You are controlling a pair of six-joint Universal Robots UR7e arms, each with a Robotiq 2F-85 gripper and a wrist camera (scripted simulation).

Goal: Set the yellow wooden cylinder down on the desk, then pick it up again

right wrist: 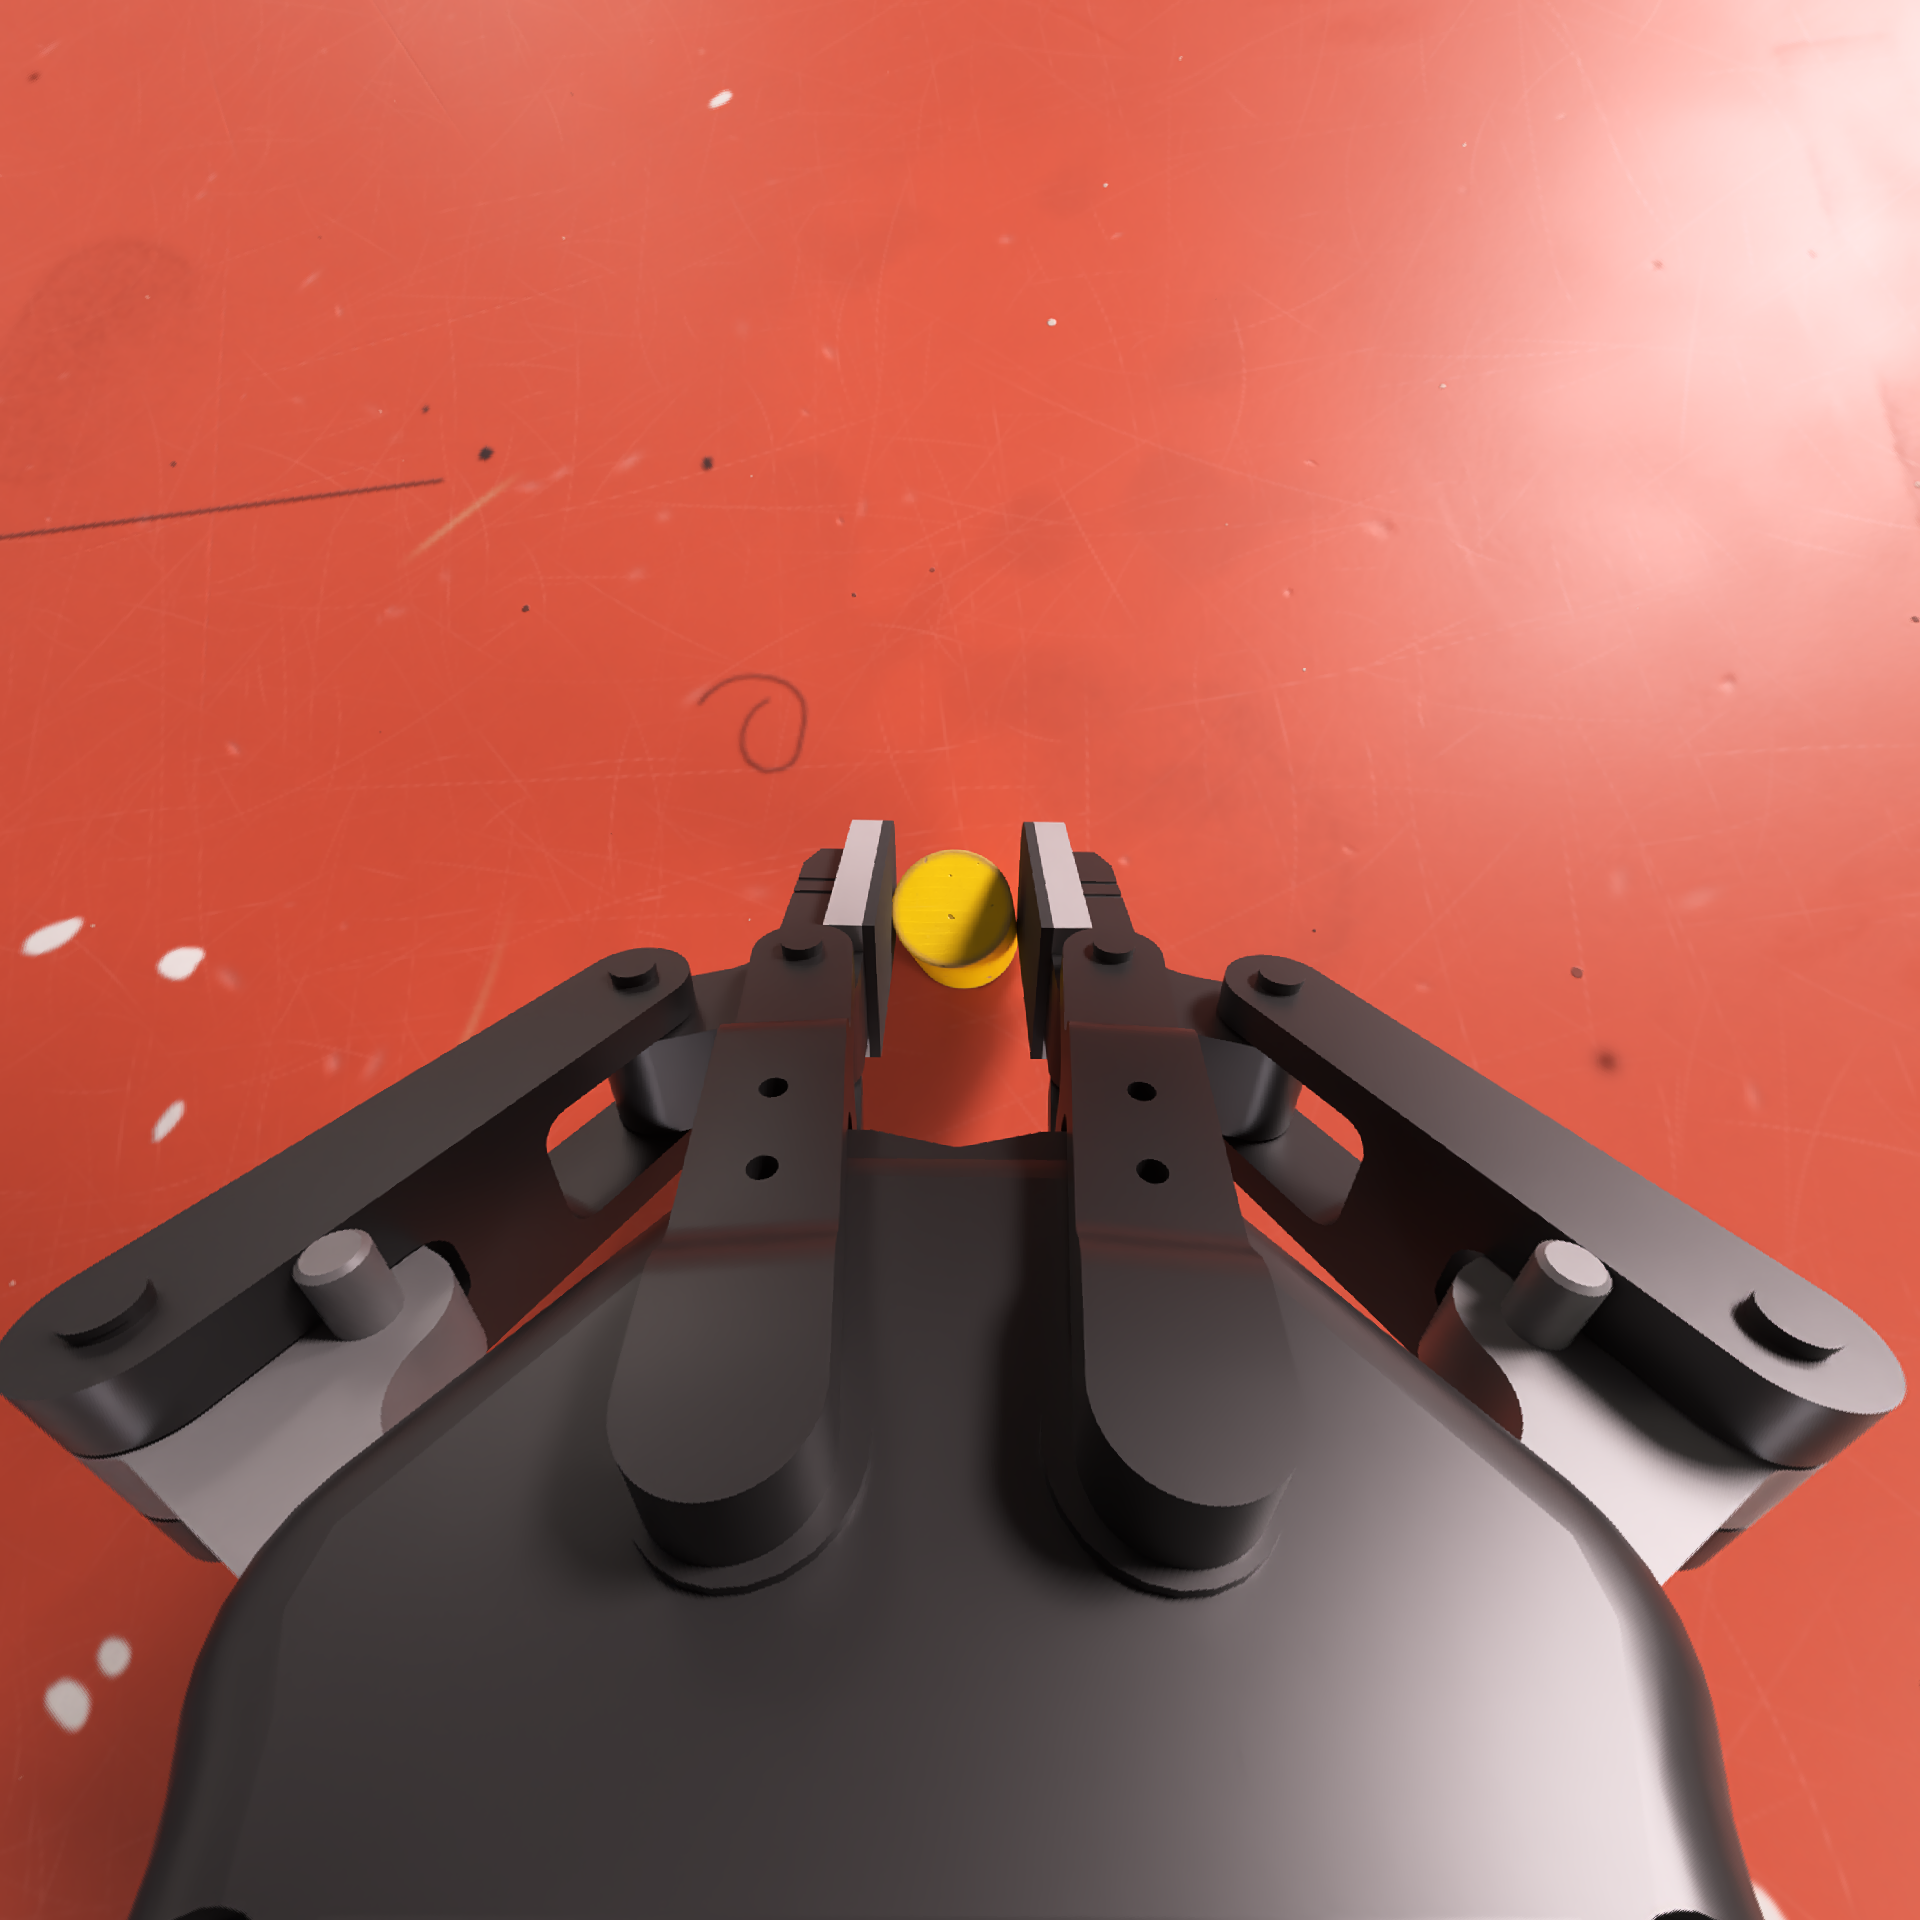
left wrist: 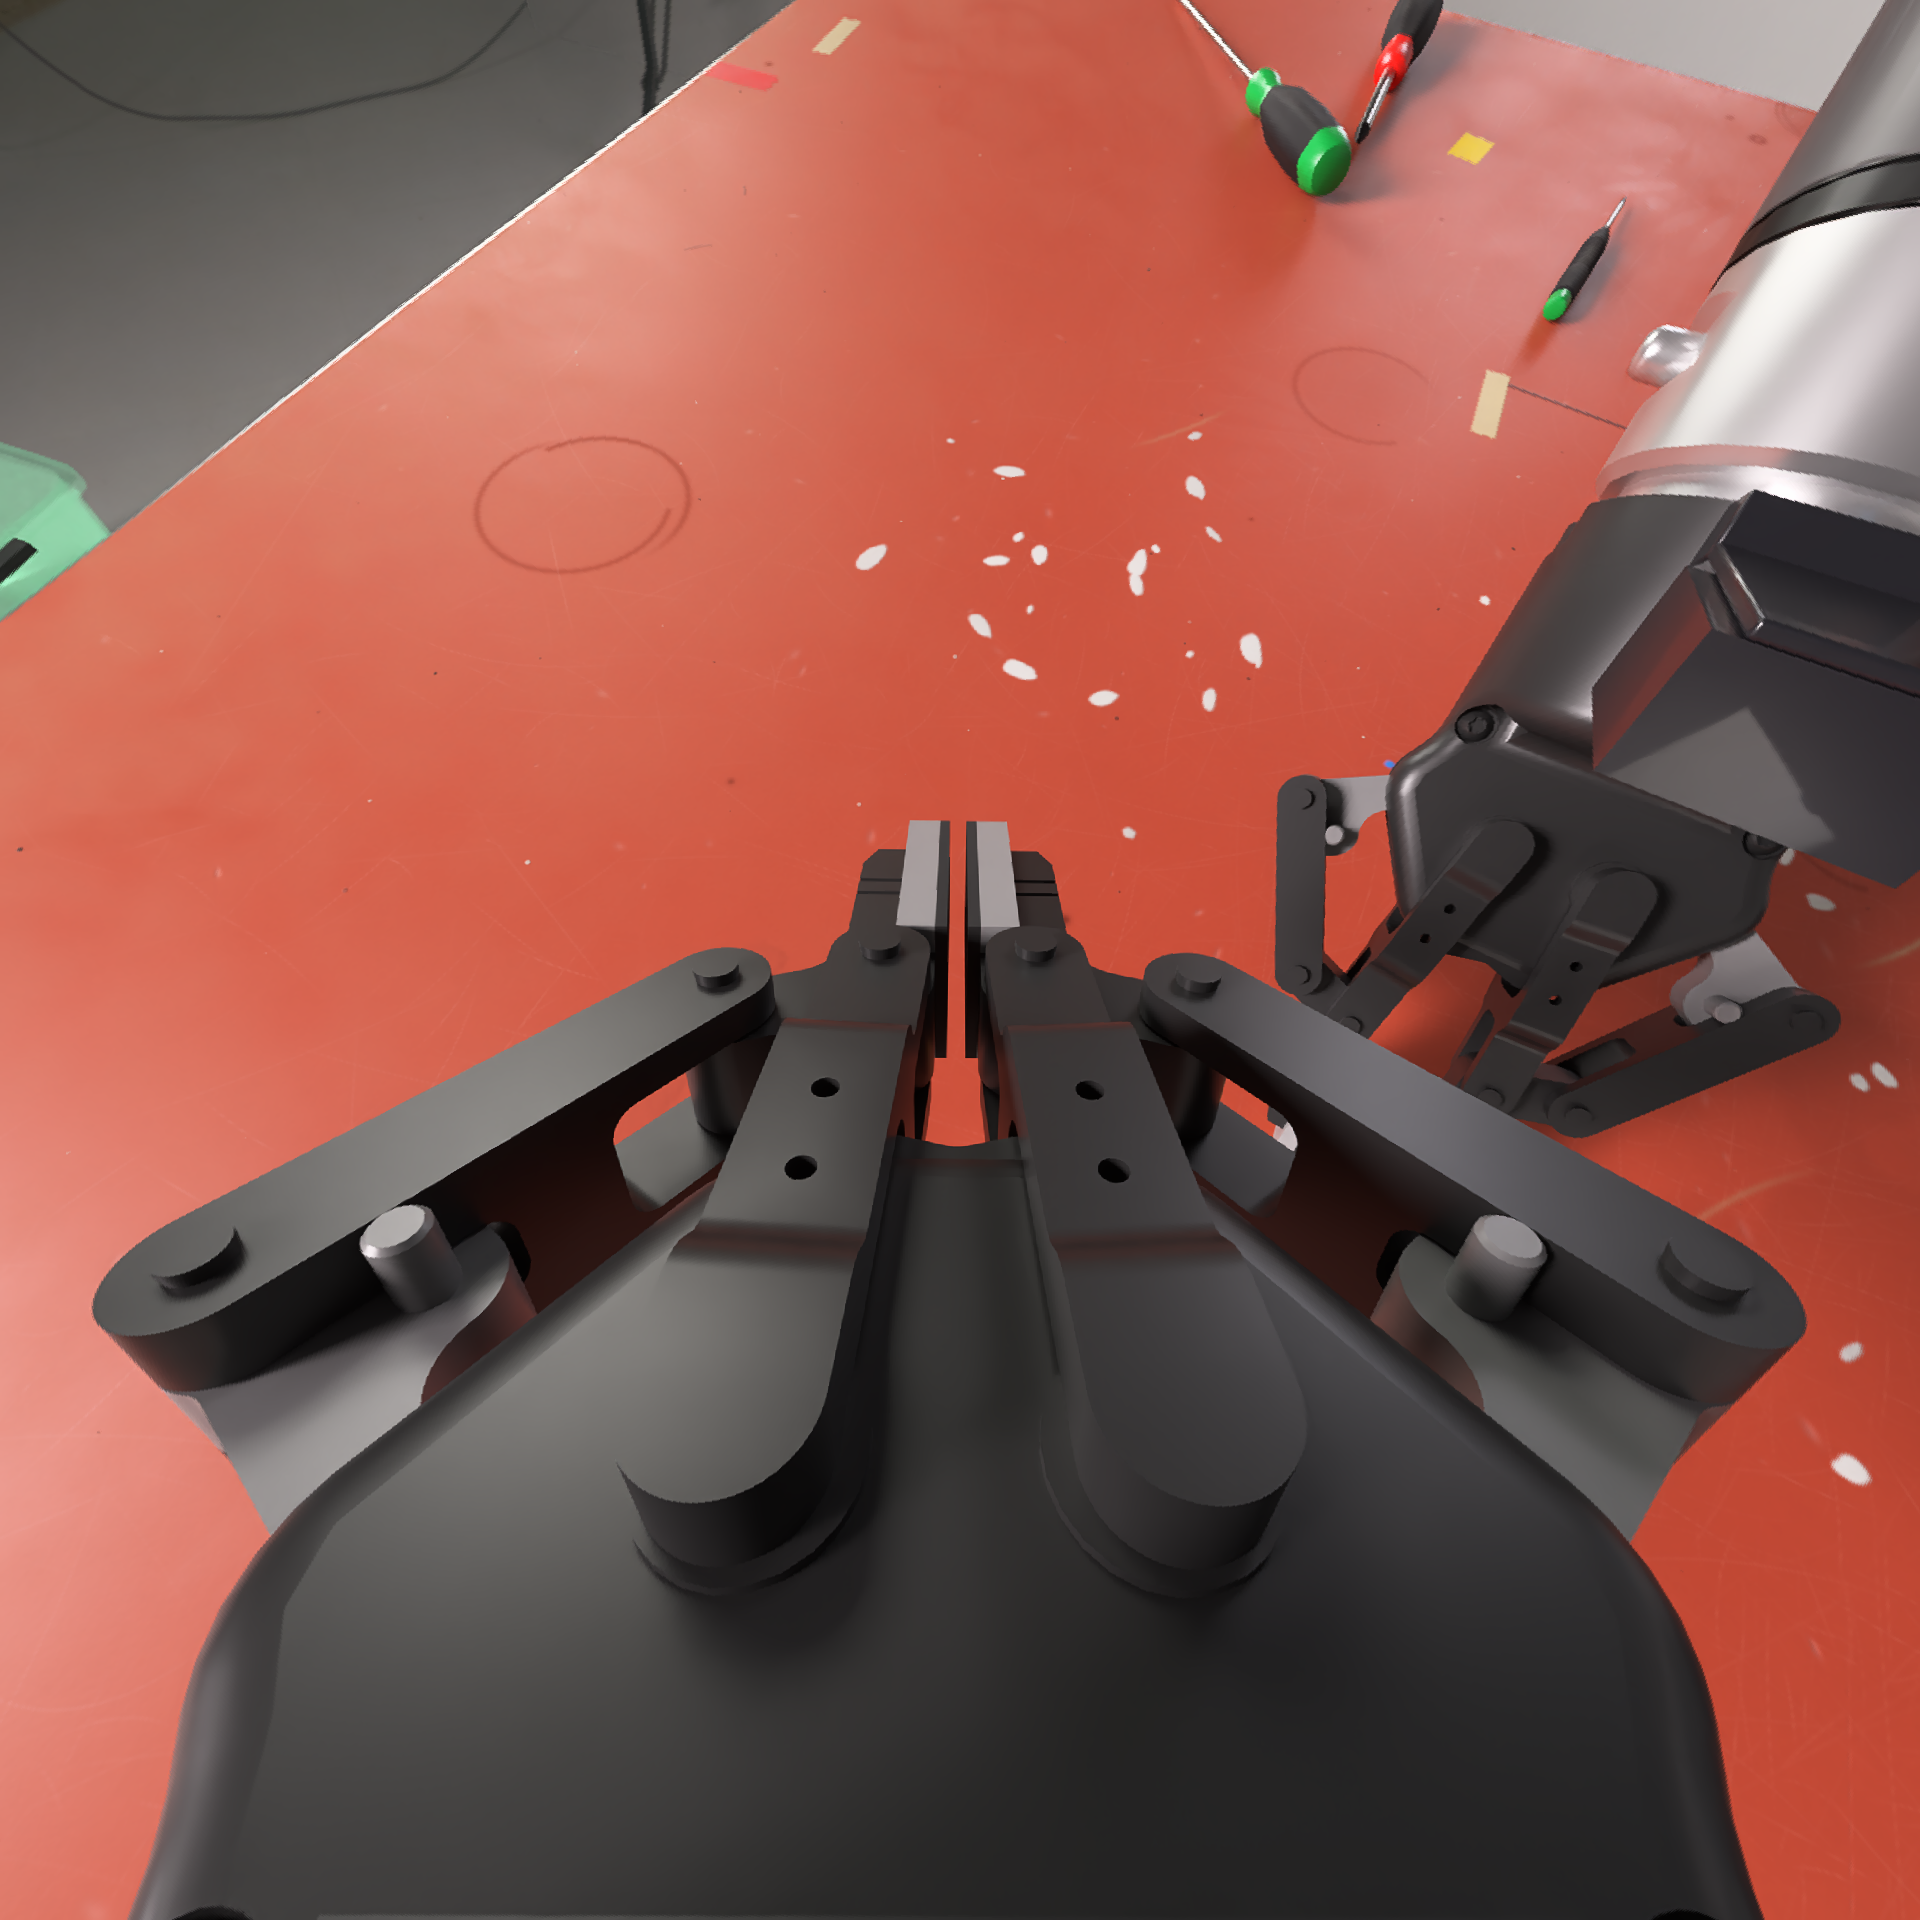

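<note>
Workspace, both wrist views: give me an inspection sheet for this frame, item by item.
Surface: red desk, scratched, with white flecks, pen circles and bits of tape.
Job's things: yellow wooden cylinder upright between the right gripper's fingers; whether the pads touch it, and whether it rests on the desk, cannot be told.
Clutter: large green-handled screwdriver, red-handled screwdriver, small green-tipped screwdriver, all at the far end.
Grippers: left gripper shut and empty above the desk; right gripper's jaws stand close on either side of the cylinder.
Cables: thin dark line on the floor beyond the desk.
Surroundings: green bin past the desk edge.
</note>
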